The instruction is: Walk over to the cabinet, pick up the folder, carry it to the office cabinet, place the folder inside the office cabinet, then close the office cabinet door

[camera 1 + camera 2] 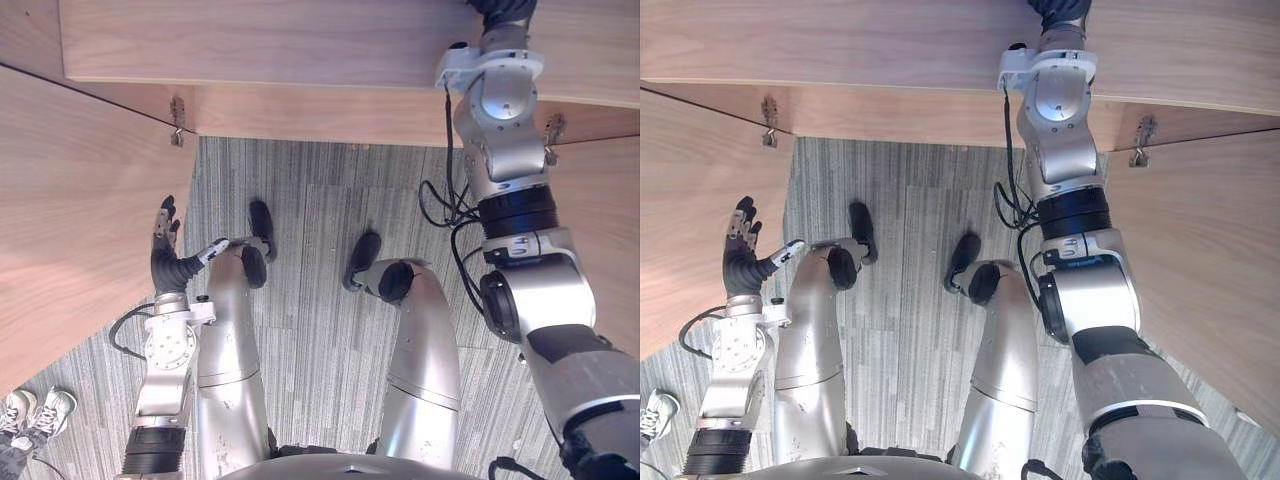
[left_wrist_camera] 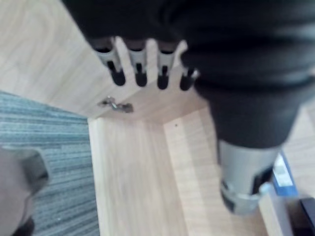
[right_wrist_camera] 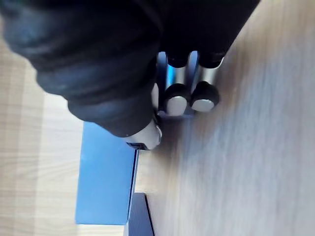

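Note:
The blue folder point(image 3: 106, 172) lies flat against a light wooden surface point(image 3: 256, 147) in the right wrist view. My right hand point(image 3: 177, 98) is shut on its edge, fingers curled over it and the thumb point(image 3: 143, 136) pressed from the other side. From the head views, my right arm reaches up over the wooden cabinet point(image 1: 270, 40), and just the hand's dark cover point(image 1: 505, 10) shows at the top edge. My left hand point(image 1: 163, 250) hangs open beside the cabinet's left door point(image 1: 70, 200). A blue edge point(image 2: 284, 175) shows deep in the left wrist view.
Both cabinet doors stand open, the right door point(image 1: 600, 230) beside my right arm. Metal hinges point(image 1: 177, 120) point(image 1: 553, 128) sit at the inner corners. Grey striped carpet point(image 1: 320, 210) runs between the doors. A person's shoes point(image 1: 35, 410) stand at the lower left.

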